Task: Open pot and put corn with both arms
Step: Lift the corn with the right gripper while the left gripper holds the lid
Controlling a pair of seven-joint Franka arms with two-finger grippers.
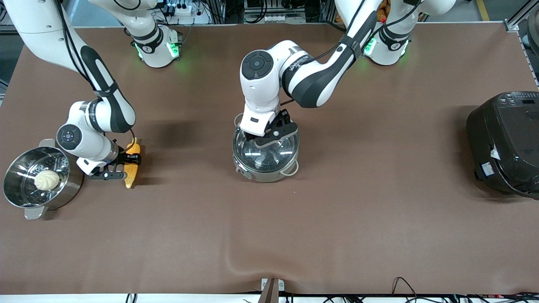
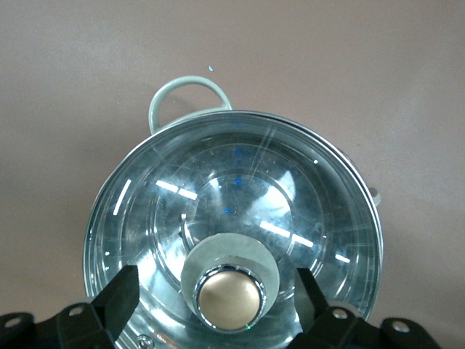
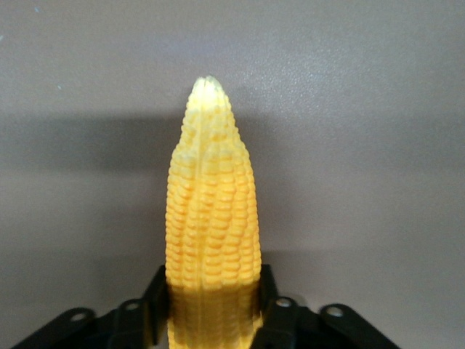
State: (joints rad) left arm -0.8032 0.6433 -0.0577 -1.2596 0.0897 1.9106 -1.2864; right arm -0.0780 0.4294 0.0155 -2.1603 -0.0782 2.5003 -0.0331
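A shiny round steel pot, its clear glass lid still on, sits mid-table. The left gripper is spread around the tan knob, a gap visible only from its wrist. At nine o'clock from the pot, the right gripper clamps a yellow-orange corn cob beside a steel steamer pot holding a white bun.

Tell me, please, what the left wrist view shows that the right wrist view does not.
Only the left wrist view shows the pot with its glass lid on, and the left end effector open, its fingers either side of the tan knob.

Only the right wrist view shows the corn, with the right end effector shut on it.

Both show the brown table.
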